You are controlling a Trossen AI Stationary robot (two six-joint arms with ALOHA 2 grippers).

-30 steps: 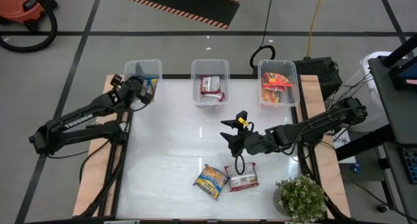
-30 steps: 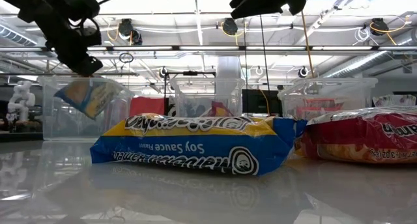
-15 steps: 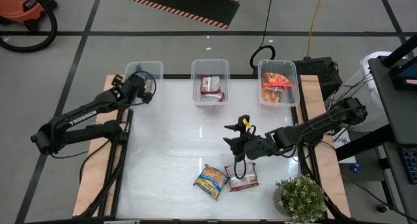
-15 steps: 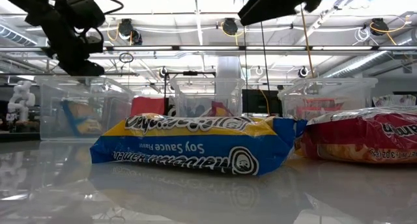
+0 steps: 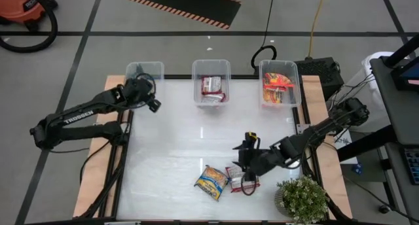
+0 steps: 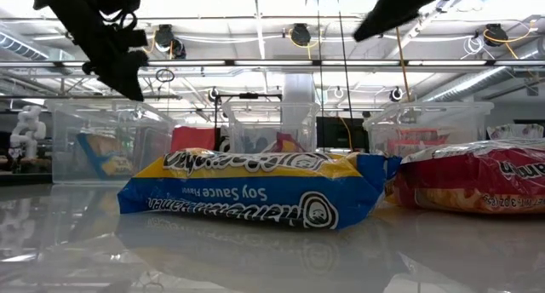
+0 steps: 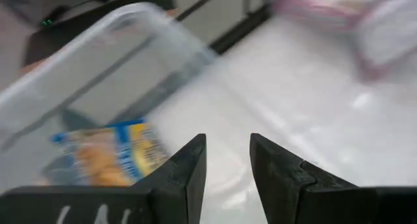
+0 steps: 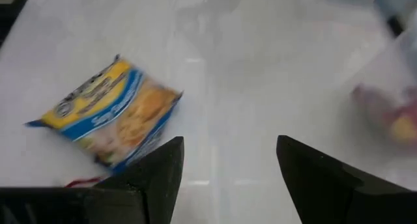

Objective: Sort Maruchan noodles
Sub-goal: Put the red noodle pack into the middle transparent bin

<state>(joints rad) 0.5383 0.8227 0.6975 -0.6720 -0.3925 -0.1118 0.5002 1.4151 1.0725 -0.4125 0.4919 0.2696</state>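
Left gripper (image 5: 152,106) beside left bin (image 5: 143,70), fingers apart, nothing between; blue packet (image 7: 107,154) lies in that bin. Right gripper (image 5: 247,179) above maroon packet (image 5: 237,180), fingers spread wide, empty. Blue-yellow packet (image 5: 211,181) on table (image 5: 177,133) just beside maroon one. Middle bin (image 5: 211,83) holds maroon packets, right bin (image 5: 280,85) orange-red ones

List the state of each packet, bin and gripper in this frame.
Left gripper: fingers open, empty, beside left bin.
Right gripper: fingers open, empty, above maroon packet.
Blue-and-yellow packet: flat on table.
Maroon packet: flat on table.
Left bin: holds blue-and-yellow packet.
Middle bin: holds maroon packets.
Right bin: holds orange-red packets.
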